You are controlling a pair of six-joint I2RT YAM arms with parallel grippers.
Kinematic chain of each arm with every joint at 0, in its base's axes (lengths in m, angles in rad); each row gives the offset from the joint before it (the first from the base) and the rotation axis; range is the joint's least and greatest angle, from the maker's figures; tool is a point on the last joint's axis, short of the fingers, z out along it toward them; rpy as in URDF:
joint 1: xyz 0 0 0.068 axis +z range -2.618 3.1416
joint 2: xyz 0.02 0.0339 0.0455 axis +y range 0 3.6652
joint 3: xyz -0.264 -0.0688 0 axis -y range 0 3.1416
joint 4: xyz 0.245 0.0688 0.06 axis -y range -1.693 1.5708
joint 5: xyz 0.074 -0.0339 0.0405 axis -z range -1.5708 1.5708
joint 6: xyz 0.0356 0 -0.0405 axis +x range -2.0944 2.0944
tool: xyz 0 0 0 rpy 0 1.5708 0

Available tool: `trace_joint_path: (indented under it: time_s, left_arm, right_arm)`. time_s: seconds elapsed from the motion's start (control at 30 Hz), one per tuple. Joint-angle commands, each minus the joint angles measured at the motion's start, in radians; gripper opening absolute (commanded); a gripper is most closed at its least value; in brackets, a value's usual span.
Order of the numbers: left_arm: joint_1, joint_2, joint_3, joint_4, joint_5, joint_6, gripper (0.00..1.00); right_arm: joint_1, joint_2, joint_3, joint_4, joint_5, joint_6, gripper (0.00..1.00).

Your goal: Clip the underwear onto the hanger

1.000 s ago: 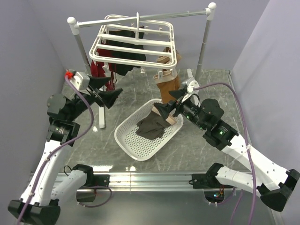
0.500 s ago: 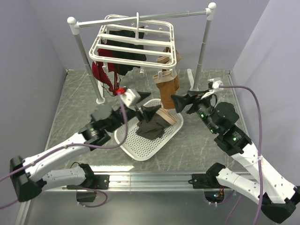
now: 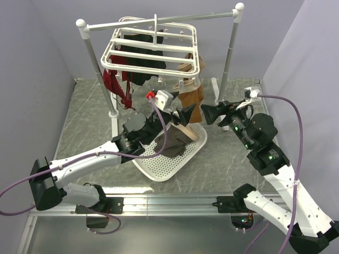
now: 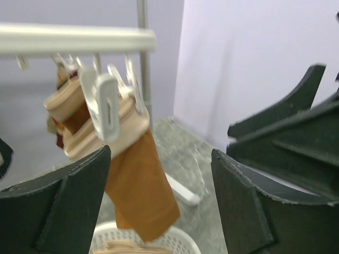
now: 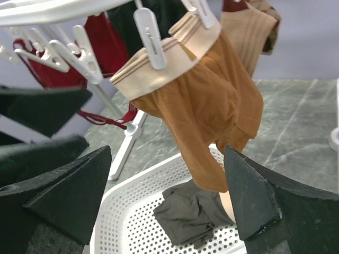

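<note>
The underwear (image 3: 175, 144) lies crumpled in the white basket, dark grey-brown with its beige waistband toward the far side. In the right wrist view the underwear (image 5: 193, 214) sits below and between my fingers. The white hanger (image 3: 153, 50) hangs from the rail, and its clips (image 5: 150, 37) hold other garments. My left gripper (image 3: 183, 114) is open above the basket's far edge, just under the hanger's near right corner (image 4: 74, 39), and holds nothing (image 4: 159, 159). My right gripper (image 3: 207, 113) is open to the right of the basket, facing left (image 5: 168, 153), and is empty.
The white perforated basket (image 3: 140, 159) stands mid-table. An orange-brown garment (image 3: 192, 101) hangs clipped right in front of both grippers. Red lacy (image 3: 114, 82) and dark garments (image 3: 140, 63) hang on the hanger's left. The rail (image 3: 175, 18) rests on grey posts (image 3: 230, 50).
My left arm has swung from the table's left side to the centre, over the basket. My right gripper has pulled back from the basket, up and to the right. Both stay open.
</note>
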Motion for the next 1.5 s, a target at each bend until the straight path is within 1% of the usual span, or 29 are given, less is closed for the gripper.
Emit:
trace_joint_path:
  time_s: [0.0, 0.07, 0.17, 0.2, 0.3, 0.37, 0.47, 0.5, 0.53, 0.7, 0.87, 1.0, 1.1, 1.17, 1.27, 1.3, 1.33, 1.47]
  left_arm:
    - [0.002, -0.014, 0.043, 0.122, -0.03, 0.062, 0.83]
    - [0.019, -0.016, 0.03, 0.147, -0.009, 0.053, 0.83]
    - [0.033, 0.016, 0.054, 0.153, 0.003, 0.05, 0.79]
    - [0.034, 0.025, 0.062, 0.153, 0.002, 0.049, 0.76]
    - [0.053, 0.061, 0.095, 0.145, 0.013, 0.044, 0.7]
    - [0.065, 0.079, 0.114, 0.142, 0.02, 0.046, 0.69]
    - [0.079, 0.094, 0.129, 0.139, 0.042, 0.044, 0.64]
    - [0.079, 0.094, 0.132, 0.127, 0.051, 0.046, 0.6]
    - [0.08, 0.094, 0.132, 0.125, 0.056, 0.011, 0.59]
    - [0.083, 0.087, 0.111, 0.131, 0.062, 0.016, 0.54]
    - [0.093, 0.087, 0.114, 0.131, 0.072, 0.013, 0.46]
    - [0.094, 0.088, 0.122, 0.128, 0.082, 0.018, 0.35]
    - [0.096, 0.082, 0.119, 0.122, 0.089, 0.023, 0.3]
    - [0.096, 0.076, 0.115, 0.119, 0.094, 0.026, 0.29]
    - [0.096, 0.061, 0.103, 0.119, 0.121, 0.027, 0.24]
    - [0.096, 0.058, 0.088, 0.131, 0.135, 0.062, 0.23]
    - [0.096, 0.048, 0.082, 0.134, 0.14, 0.072, 0.23]
    - [0.096, 0.039, 0.073, 0.127, 0.141, 0.079, 0.22]
  right_arm:
    - [-0.012, 0.028, 0.079, 0.015, -0.092, -0.039, 0.95]
    - [-0.018, 0.053, 0.128, -0.014, -0.128, -0.054, 1.0]
    - [-0.038, 0.097, 0.176, -0.027, -0.177, -0.057, 1.0]
    - [-0.051, 0.114, 0.19, -0.034, -0.19, -0.053, 1.0]
    - [-0.071, 0.151, 0.243, -0.063, -0.227, -0.039, 1.0]
    - [-0.091, 0.163, 0.271, -0.068, -0.275, -0.039, 1.0]
    - [-0.102, 0.173, 0.276, -0.035, -0.33, -0.043, 1.0]
    - [-0.104, 0.174, 0.277, -0.025, -0.344, -0.047, 1.0]
    - [-0.104, 0.177, 0.276, -0.018, -0.355, -0.05, 1.0]
    - [-0.111, 0.209, 0.286, 0.028, -0.442, -0.048, 0.99]
    - [-0.111, 0.24, 0.309, 0.068, -0.459, -0.033, 0.98]
    - [-0.114, 0.251, 0.303, 0.134, -0.468, 0.027, 0.97]
    - [-0.116, 0.266, 0.305, 0.15, -0.488, 0.073, 0.95]
    - [-0.114, 0.281, 0.316, 0.179, -0.503, 0.097, 0.9]
    - [-0.114, 0.303, 0.325, 0.19, -0.525, 0.157, 0.86]
    - [-0.114, 0.307, 0.325, 0.193, -0.528, 0.188, 0.85]
    - [-0.116, 0.314, 0.323, 0.205, -0.533, 0.203, 0.82]
    - [-0.114, 0.337, 0.325, 0.226, -0.554, 0.257, 0.77]
